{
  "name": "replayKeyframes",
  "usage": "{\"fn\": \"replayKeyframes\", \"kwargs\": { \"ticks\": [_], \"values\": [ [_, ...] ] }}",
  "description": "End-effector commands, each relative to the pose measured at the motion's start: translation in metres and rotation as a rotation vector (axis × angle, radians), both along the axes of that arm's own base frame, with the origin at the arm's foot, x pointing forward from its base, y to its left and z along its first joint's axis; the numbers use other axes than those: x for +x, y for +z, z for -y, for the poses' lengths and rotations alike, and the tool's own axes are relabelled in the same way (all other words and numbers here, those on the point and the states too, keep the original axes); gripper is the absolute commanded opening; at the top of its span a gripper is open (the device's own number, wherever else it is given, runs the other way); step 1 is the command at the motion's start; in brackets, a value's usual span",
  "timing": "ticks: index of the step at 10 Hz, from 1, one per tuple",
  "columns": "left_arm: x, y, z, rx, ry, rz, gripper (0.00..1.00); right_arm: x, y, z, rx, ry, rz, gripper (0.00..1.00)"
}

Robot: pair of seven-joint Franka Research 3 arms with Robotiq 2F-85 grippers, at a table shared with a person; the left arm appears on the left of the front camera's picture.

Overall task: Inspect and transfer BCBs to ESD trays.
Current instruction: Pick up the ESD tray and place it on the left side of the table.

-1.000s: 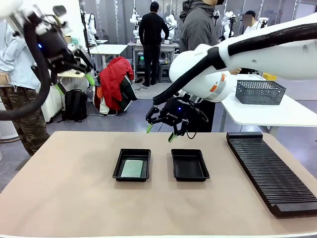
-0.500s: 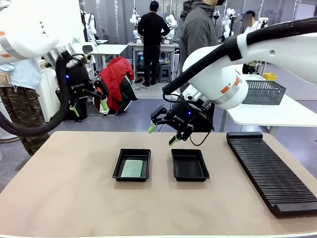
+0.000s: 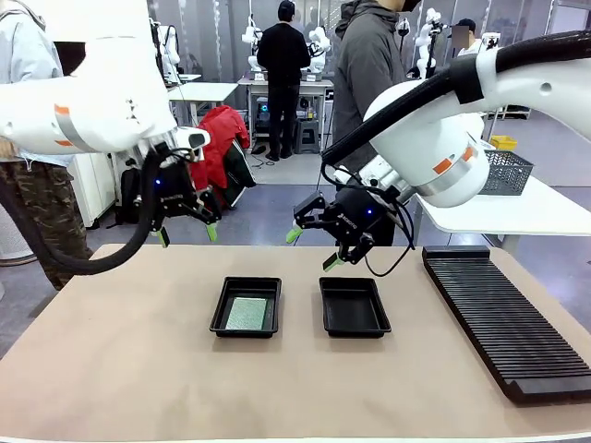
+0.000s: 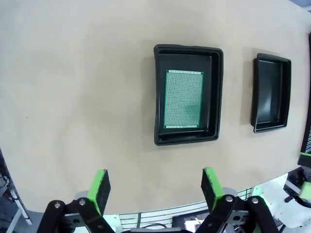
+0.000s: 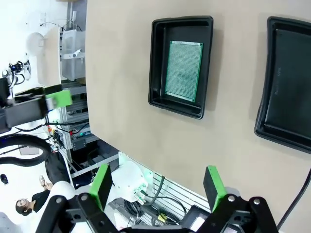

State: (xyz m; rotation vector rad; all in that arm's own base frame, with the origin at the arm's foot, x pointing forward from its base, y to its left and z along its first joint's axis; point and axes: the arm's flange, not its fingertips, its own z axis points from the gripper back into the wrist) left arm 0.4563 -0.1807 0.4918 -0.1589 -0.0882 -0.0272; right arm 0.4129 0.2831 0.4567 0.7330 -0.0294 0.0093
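The table (image 3: 111,369) has a plain tan top, bare over most of its width. Near the middle, two ESD trays sit side by side with a strip of tabletop between them. The left tray (image 3: 219,318) holds a BCB (image 3: 247,314) lying flat, green gridded face up, inside the rim. The right tray (image 3: 355,309) is black inside, with nothing in it. A long black ribbed rack (image 3: 503,323) runs along the table's right edge, from the far corner towards the near one.

The left gripper (image 3: 187,234) hangs in the air over the far edge, left of the trays, fingers spread with nothing between the green pads. The right gripper (image 3: 312,248) hovers above the far edge behind the right tray, tilted, its fingers also parted and holding nothing.

Beyond the far edge stands a person in a grey jacket (image 3: 367,65). To the right, a white side table (image 3: 517,214) carries a grey wire-mesh basket (image 3: 503,173). A red garment (image 3: 214,138) is draped over something on the grey floor. Farther back, a person in black (image 3: 283,55) faces a workbench. At the left stands someone in camouflage trousers (image 3: 46,217).
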Motion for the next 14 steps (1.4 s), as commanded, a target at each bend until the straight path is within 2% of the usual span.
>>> {"fn": "replayKeyframes", "kwargs": {
  "ticks": [1, 3, 6, 7, 14],
  "values": [
    [0.009, -0.020, 0.016, 0.042, 0.019, 0.007, 1.00, -0.006, -0.009, 0.015, 0.046, -0.021, 0.030, 1.00],
    [0.013, -0.050, 0.026, 0.071, 0.011, -0.011, 1.00, -0.007, -0.010, 0.021, 0.060, -0.030, 0.025, 1.00],
    [0.016, -0.077, 0.035, 0.083, -0.015, 0.019, 1.00, -0.008, -0.014, 0.031, 0.072, -0.052, 0.006, 1.00],
    [0.018, -0.088, 0.039, 0.088, -0.023, 0.019, 1.00, -0.003, -0.006, 0.021, 0.038, -0.041, -0.011, 1.00],
    [0.034, -0.155, 0.052, 0.122, -0.031, 0.019, 1.00, -0.003, -0.006, 0.021, 0.038, -0.041, -0.011, 1.00]
  ]
}}
